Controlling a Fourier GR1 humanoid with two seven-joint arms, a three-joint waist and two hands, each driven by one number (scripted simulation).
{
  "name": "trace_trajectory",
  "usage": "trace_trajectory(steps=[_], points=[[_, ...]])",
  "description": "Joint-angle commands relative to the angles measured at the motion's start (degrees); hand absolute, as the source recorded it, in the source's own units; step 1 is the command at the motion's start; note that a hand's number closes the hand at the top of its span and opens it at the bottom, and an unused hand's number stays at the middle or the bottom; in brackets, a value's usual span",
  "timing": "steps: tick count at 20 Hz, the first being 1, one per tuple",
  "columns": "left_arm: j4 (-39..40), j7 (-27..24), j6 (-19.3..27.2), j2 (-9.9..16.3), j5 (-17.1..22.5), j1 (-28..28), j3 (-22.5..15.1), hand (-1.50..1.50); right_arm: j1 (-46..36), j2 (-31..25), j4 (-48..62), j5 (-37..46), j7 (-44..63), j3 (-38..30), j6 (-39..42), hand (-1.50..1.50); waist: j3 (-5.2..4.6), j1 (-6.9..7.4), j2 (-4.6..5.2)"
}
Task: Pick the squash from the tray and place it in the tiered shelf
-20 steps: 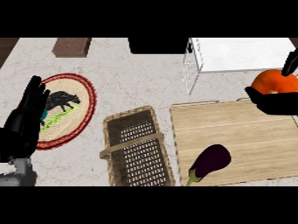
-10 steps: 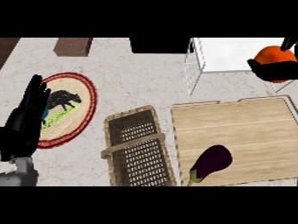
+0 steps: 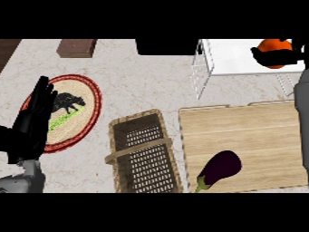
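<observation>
The orange squash point(image 3: 275, 49) is up at the far right, over the white tiered shelf point(image 3: 240, 59). My right hand point(image 3: 292, 55) is curled round it, and the fingers hide its right side. The wooden tray point(image 3: 247, 131) lies below at the right, with a purple eggplant point(image 3: 218, 169) on its near edge. My left hand point(image 3: 28, 123) rests open at the left, fingers up, over the round mat.
A wicker basket point(image 3: 143, 154) stands just left of the tray. A round woven mat with a red rim point(image 3: 83, 95) lies at the left. A brown block point(image 3: 76, 47) sits at the back left, with a dark object point(image 3: 166, 46) beside it.
My right hand has carried the squash up and away from the tray, to over the shelf's white surface. The left hand has moved slightly.
</observation>
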Motion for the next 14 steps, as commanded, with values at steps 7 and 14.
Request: trace_trajectory(steps=[7, 14], points=[[-0.26, -1.25, -1.09, 0.04, -0.22, 0.96, 0.40, 0.00, -8.44, -2.58, 20.98, -3.43, -8.64, -3.80, -10.57, 1.50, 0.00, 0.15, 0.04], [-3.58, 0.87, -2.06, 0.58, 1.16, 2.09, 1.28, 0.00, -14.07, -5.58, 36.92, -7.67, -14.93, -6.73, -10.04, -1.50, 0.02, 0.76, 0.16]])
